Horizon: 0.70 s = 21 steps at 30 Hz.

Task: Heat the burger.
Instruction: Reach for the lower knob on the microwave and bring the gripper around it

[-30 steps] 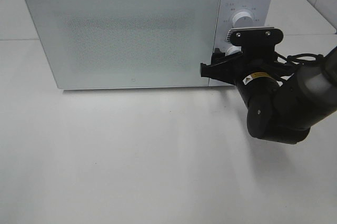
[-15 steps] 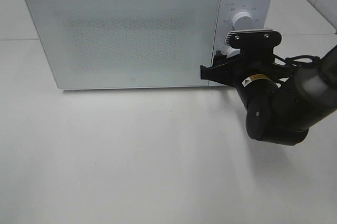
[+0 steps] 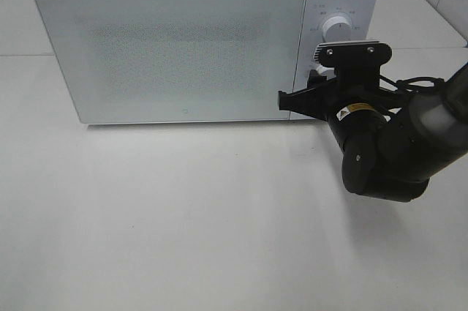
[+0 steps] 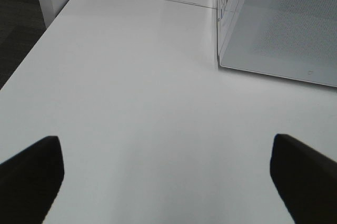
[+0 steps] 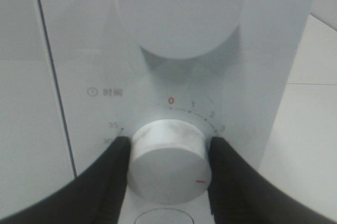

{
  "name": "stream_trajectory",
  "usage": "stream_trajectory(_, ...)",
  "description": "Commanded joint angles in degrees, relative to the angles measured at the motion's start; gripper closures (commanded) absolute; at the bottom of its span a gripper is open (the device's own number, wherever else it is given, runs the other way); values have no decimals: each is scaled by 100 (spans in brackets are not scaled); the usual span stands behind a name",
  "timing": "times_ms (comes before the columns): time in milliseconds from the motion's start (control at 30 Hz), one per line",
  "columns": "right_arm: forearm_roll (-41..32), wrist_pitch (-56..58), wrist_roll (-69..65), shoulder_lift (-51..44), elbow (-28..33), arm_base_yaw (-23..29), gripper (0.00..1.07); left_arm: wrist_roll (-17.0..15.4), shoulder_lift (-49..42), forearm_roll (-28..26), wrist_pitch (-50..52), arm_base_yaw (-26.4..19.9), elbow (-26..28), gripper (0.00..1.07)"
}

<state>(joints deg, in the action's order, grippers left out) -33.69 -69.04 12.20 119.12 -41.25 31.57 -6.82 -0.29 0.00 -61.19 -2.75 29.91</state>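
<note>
Burger: not seen in any view; the microwave door is shut and frosted, so whether the burger sits inside cannot be told.
Right gripper: at the control panel, its two black fingers pressed against opposite sides of the timer knob, clamped on it.
Key relation: the timer knob's axis runs straight out of the panel toward the wrist, in line with the gripper, so a roll of the wrist would likely turn it; the red mark on its face points away from the red 0 on the scale.
Left gripper: hangs over bare worktop beside the microwave's far end, fingers wide apart, holding nothing.
Nearer arm: the right, already on the control; the left is well apart from it.
Count: one microwave, two knobs (the timer knob and the power knob above it), two grippers, no burger in view.
</note>
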Motion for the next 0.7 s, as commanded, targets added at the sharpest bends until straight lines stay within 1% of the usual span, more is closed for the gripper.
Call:
stream_trajectory(33, 69, -722, 63, -23, -63, -23, 99, 6, -103, -29, 17, 0, 11, 6)
stream_trajectory(167, 69, -728, 63, -23, -63, -23, 102, 6, -103, -29, 17, 0, 11, 6)
stream_trajectory(333, 86, -756, 46, -23, -63, -23, 100, 6, -103, -29, 17, 0, 11, 6)
stream_trajectory(433, 138, -877, -183, -23, -63, -23, 100, 6, -103, -29, 17, 0, 11, 6)
stream_trajectory(467, 212, -963, -665, -23, -63, -23, 100, 6, -103, -29, 17, 0, 11, 6)
stream_trajectory(533, 212, -1003, -922, -23, -63, -23, 99, 6, -103, -29, 17, 0, 11, 6)
stream_trajectory(567, 212, -1066, -1707, -23, -63, -23, 99, 6, -103, -29, 17, 0, 11, 6)
stream_trajectory(600, 212, -1066, -1707, -23, -63, -23, 99, 6, -103, -29, 17, 0, 11, 6)
stream_trajectory(633, 212, -1071, -2647, -23, -63, -23, 99, 6, -103, -29, 17, 0, 11, 6)
stream_trajectory(667, 212, -1071, -3025, -23, -63, -23, 99, 6, -103, -29, 17, 0, 11, 6)
stream_trajectory(700, 212, -1071, -3025, -23, -63, -23, 99, 6, -103, -29, 17, 0, 11, 6)
